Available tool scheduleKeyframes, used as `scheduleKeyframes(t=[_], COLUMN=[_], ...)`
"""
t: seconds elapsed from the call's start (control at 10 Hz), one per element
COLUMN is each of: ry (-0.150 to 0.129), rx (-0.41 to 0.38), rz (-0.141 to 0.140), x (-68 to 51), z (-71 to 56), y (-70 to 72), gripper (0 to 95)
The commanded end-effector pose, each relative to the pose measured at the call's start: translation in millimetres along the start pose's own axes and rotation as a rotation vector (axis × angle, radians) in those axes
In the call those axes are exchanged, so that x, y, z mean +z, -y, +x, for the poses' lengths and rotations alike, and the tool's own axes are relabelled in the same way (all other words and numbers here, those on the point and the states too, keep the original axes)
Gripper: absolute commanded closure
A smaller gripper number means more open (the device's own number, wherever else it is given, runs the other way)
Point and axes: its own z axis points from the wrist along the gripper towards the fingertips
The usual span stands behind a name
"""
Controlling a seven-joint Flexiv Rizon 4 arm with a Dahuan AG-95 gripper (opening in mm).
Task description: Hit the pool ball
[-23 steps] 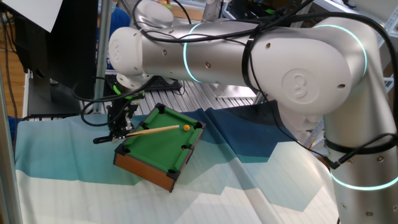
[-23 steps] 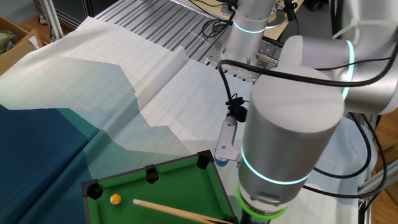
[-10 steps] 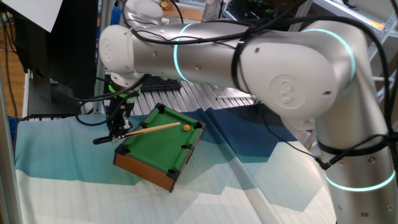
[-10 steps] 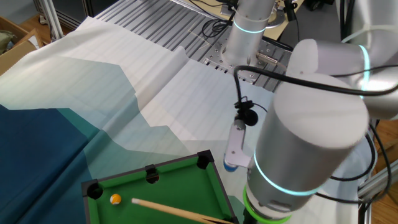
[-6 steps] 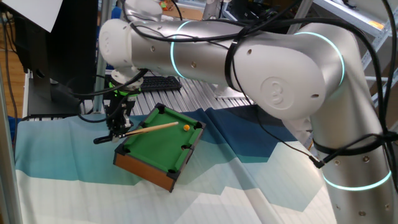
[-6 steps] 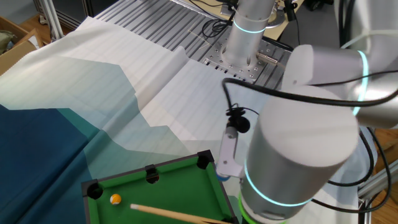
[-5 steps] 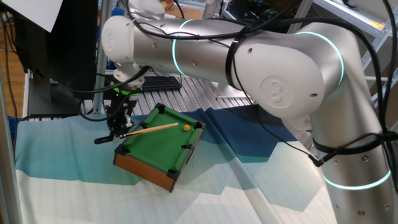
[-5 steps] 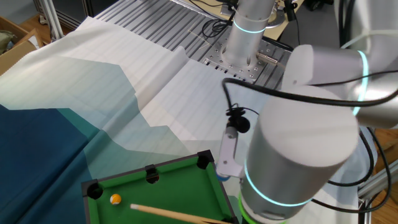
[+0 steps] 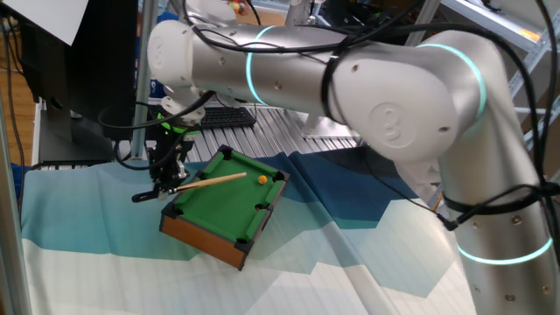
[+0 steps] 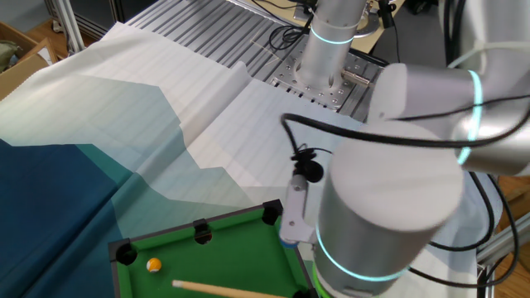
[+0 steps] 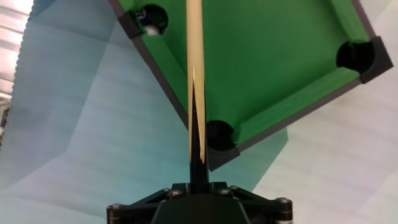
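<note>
The gripper [image 9: 166,179] is closed on the cue [image 9: 210,181], which points across the green table [image 9: 229,208] toward the ball [image 9: 262,178]. The tip stands near the ball but apart from it, so the hit seems not yet made.

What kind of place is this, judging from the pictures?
Probably a robotics lab. A large arm works at a cloth-covered table with a toy pool table, and a keyboard, cables and metal frames stand behind.

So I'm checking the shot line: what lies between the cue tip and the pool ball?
Only bare green felt. In one fixed view the cue, held in the hand, ends just short of the pool ball.
</note>
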Motion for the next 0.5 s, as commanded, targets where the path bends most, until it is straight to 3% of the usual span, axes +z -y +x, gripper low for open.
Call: scheduleKeyframes(t=[0.1,0.5], ry=[0.003,0.023], rx=[0.009,0.079], rz=[0.001,-0.036], x=[-4.7,-5.1], z=[0.4,5.2], y=[2.5,0.5], gripper=[95.0,95.0])
